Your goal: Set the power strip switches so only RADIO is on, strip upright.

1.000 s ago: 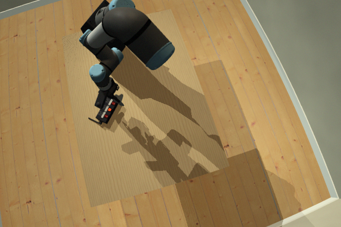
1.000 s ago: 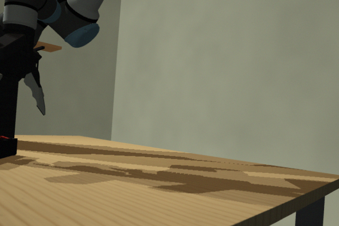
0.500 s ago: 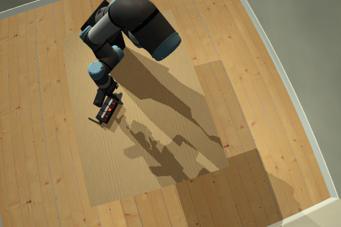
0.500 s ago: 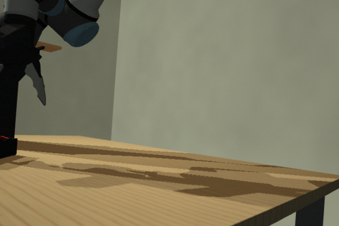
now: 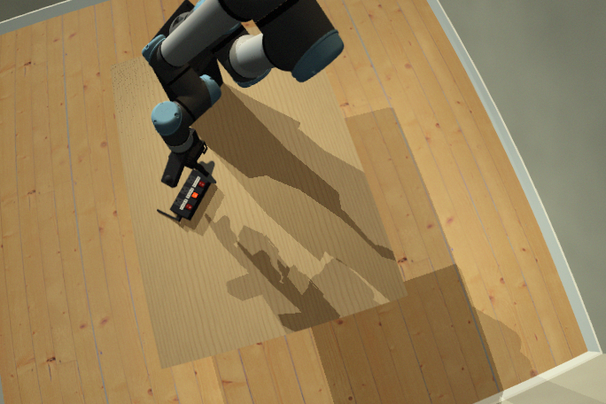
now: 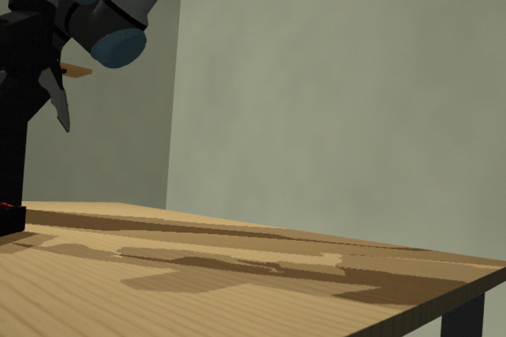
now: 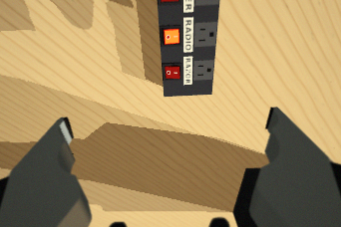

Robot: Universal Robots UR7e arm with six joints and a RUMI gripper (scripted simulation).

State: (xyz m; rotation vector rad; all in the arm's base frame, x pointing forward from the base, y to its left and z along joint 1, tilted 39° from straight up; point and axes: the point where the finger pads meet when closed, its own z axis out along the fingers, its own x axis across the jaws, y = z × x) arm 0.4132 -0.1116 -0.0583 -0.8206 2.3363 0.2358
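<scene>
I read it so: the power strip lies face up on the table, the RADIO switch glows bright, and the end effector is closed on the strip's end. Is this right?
Not quite. In the wrist view the end effector is open and holds nothing, clear of the power strip. The rest stands: the strip lies face up on the table and the RADIO switch glows bright.

My view: light wooden table over plank floor, black power strip lying flat, face up, near its left side
</scene>
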